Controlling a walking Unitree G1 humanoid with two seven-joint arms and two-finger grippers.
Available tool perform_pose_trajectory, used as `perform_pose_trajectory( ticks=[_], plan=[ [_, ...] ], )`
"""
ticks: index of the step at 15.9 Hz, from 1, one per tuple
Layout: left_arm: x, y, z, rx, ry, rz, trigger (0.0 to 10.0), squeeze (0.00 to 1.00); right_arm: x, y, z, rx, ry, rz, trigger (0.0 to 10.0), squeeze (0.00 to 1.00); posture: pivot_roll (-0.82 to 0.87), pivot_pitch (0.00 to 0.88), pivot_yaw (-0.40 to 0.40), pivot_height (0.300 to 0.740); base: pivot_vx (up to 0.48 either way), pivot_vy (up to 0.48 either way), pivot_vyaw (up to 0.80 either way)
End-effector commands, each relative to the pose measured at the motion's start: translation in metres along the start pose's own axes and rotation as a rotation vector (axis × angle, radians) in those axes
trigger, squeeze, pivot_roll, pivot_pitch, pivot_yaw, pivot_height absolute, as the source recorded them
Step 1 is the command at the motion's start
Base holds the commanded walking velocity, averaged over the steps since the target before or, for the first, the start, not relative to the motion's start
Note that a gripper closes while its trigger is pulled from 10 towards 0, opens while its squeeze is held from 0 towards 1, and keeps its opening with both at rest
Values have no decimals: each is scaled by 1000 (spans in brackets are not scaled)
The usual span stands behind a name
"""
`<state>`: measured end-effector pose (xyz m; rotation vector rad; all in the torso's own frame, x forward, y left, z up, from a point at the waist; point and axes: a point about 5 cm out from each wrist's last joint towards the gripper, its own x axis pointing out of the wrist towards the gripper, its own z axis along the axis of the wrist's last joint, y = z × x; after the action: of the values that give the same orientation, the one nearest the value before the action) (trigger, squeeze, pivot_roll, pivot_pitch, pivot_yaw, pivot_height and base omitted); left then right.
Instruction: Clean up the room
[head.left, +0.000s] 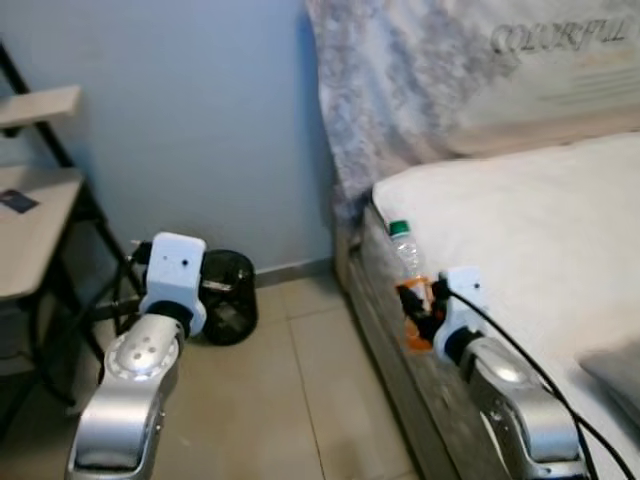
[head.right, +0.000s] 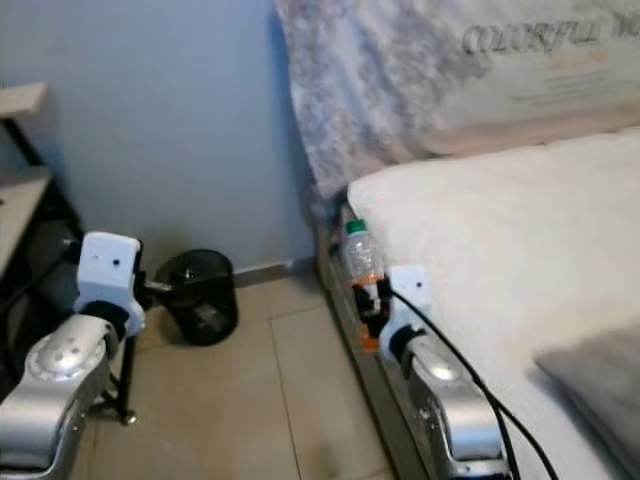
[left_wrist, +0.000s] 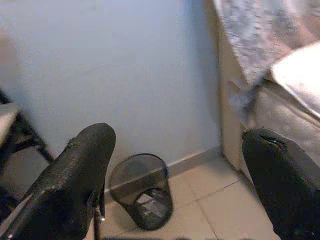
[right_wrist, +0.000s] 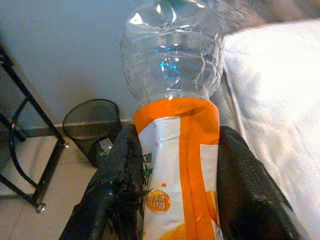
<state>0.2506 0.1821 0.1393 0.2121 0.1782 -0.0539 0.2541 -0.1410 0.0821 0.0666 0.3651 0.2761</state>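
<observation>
A clear plastic bottle (head.left: 411, 275) with a green cap and an orange label is held upright beside the bed's edge. My right gripper (head.left: 425, 312) is shut on its labelled lower part; in the right wrist view both black fingers (right_wrist: 120, 195) press against the bottle (right_wrist: 175, 125). My left gripper (left_wrist: 175, 190) is open and holds nothing, raised over the floor near a black mesh wastebasket (head.left: 227, 296), which stands on the tiles against the blue wall. The wastebasket (left_wrist: 142, 192) looks to have some litter at its bottom.
A bed (head.left: 530, 230) with a white sheet and a patterned cloth over its headboard takes up the right side. A black-framed shelf unit (head.left: 40, 230) with pale boards stands at the left. Beige floor tiles (head.left: 300, 390) lie between them. A grey cloth (head.left: 610, 370) lies on the bed's near corner.
</observation>
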Motion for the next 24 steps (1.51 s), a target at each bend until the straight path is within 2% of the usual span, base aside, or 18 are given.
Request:
perform_pose_trajectory(
  ticks=[1, 4, 7, 11, 15, 17, 20, 24],
  plan=[
    [-3, 7, -1, 11, 3, 25, 10000, 0, 2, 11, 2, -5, -16, 44, 10000, 0, -82, 0, 27, 740, 322, 0, 0],
    [-2, 6, -2, 12, 2, 20, 10000, 0, 1, 12, 3, -40, -21, 75, 10000, 0, -83, 0, 29, 740, 325, 0, 0],
    [-1, 6, -1, 23, -4, 11, 10000, 0, 2, 14, 0, -72, 3, 92, 10000, 0, -84, 0, 34, 740, 326, 0, 796],
    [1, 6, 1, 29, -8, 6, 10000, 0, 5, 13, 3, -63, -9, 78, 10000, 0, -80, 0, 32, 740, 325, 0, 0],
    [2, 6, 1, 36, -13, 4, 10000, 0, 6, 13, 3, -96, -1, 104, 10000, 0, -83, 0, 34, 740, 325, 0, 0],
    [2, 6, 2, 34, -15, 2, 10000, 0, 5, 15, 1, -122, 16, 120, 10000, 0, -79, 0, 30, 740, 324, 0, 753],
    [1, 5, 0, 36, -12, 0, 10000, 0, 4, 17, 0, -109, 16, 122, 10000, 0, -80, 0, 31, 740, 325, 0, 800],
    [1, 5, 0, 54, -9, -10, 10000, 0, 4, 15, -2, -114, 25, 116, 10000, 0, -74, 0, 28, 740, 325, 0, 0]
  ],
)
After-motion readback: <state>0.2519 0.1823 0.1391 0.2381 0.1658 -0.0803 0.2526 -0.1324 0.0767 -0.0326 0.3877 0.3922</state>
